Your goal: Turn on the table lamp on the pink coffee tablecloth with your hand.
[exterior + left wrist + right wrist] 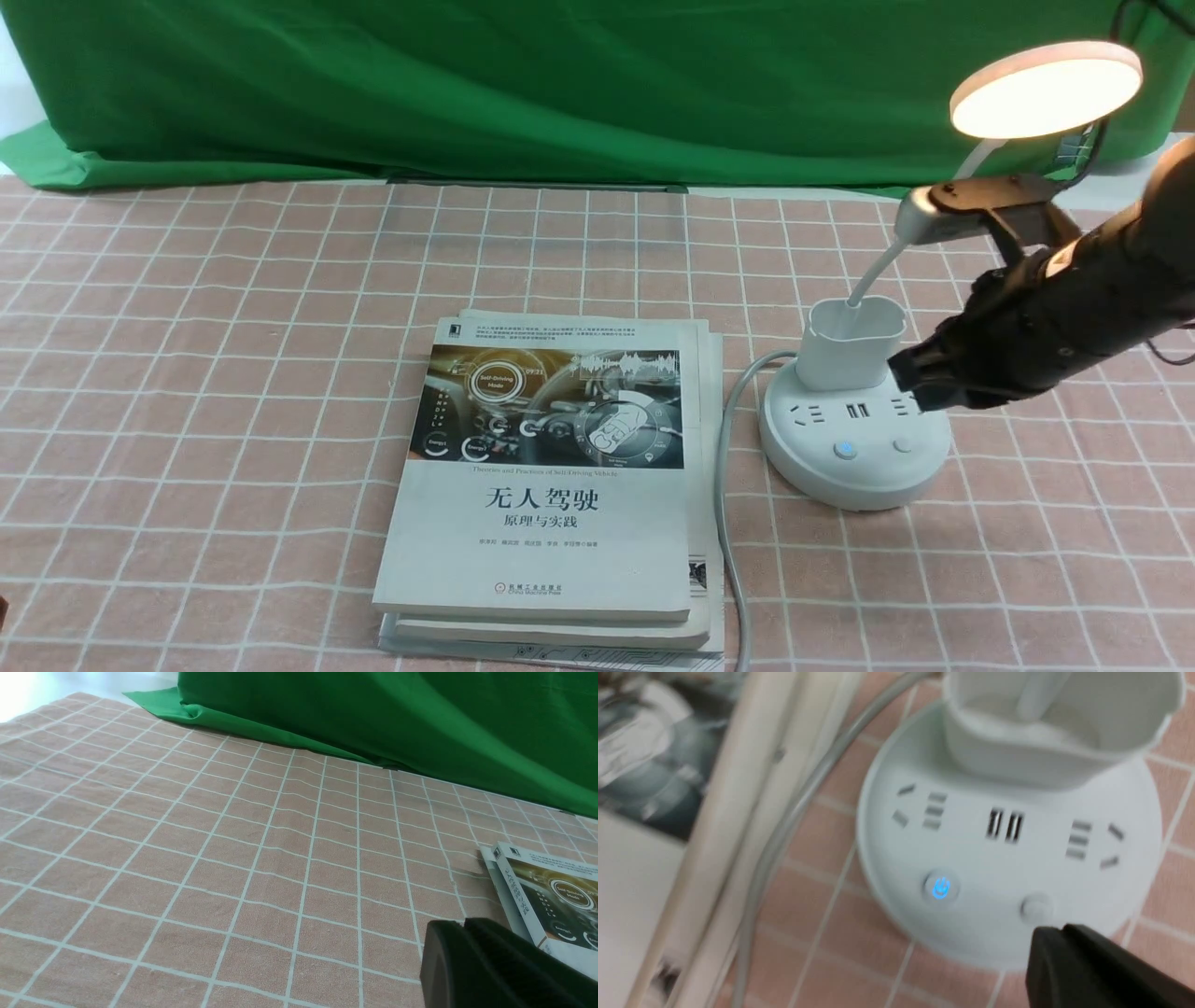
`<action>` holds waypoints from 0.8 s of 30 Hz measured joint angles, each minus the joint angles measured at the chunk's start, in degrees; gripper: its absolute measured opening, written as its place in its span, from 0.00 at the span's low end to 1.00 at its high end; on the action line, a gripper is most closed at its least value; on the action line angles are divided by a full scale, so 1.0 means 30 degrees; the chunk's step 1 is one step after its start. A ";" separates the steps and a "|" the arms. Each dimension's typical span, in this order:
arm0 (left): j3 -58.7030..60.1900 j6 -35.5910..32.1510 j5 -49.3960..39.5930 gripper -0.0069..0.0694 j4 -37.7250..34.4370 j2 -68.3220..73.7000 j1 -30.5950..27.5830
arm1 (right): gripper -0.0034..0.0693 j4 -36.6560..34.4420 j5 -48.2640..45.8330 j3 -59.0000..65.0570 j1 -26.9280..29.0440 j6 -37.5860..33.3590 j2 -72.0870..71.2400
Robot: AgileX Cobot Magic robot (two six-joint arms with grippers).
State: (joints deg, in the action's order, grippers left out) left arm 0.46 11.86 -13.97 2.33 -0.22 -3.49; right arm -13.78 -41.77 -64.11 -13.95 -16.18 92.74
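The pink coffee tablecloth (pixel 187 373) covers the table in front of a green backdrop (pixel 560 84), with stacked books (pixel 551 504) at its centre. Just right of them stands the table lamp (pixel 854 439), its disc head (pixel 1046 89) glowing and one base button (pixel 846 449) lit blue. The hand (pixel 1055 317) slants down from the right. Its right gripper (pixel 918 385), fingers pressed together and empty, seems poised just over the base's rim.

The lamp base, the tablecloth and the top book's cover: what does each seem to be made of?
Lamp base: probably moulded plastic, white and smooth with a soft sheen; sockets and buttons sit in one seamless shell.
Tablecloth: woven fabric, matte; the left wrist view shows a fine texture and slight ripples.
Book cover: likely coated paper, slightly glossy, with a printed picture.
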 joint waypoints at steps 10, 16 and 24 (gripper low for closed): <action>0.0000 0.0000 0.0000 0.12 0.0000 0.0000 0.0000 | 0.12 -0.0018 -0.0467 0.5308 0.0000 0.0707 -0.6520; 0.0000 0.0042 0.0000 0.12 0.0000 0.0000 0.0000 | 0.13 -0.0018 -0.0183 0.7885 0.0000 0.2348 -1.0880; 0.0000 0.0006 0.0000 0.12 0.0000 0.0000 0.0000 | 0.17 -0.0018 0.0178 0.8370 0.0000 0.3185 -1.4906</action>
State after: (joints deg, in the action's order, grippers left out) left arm 0.46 11.87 -13.97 2.33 -0.22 -3.49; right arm -13.83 -41.23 -39.00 -13.95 -6.62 48.02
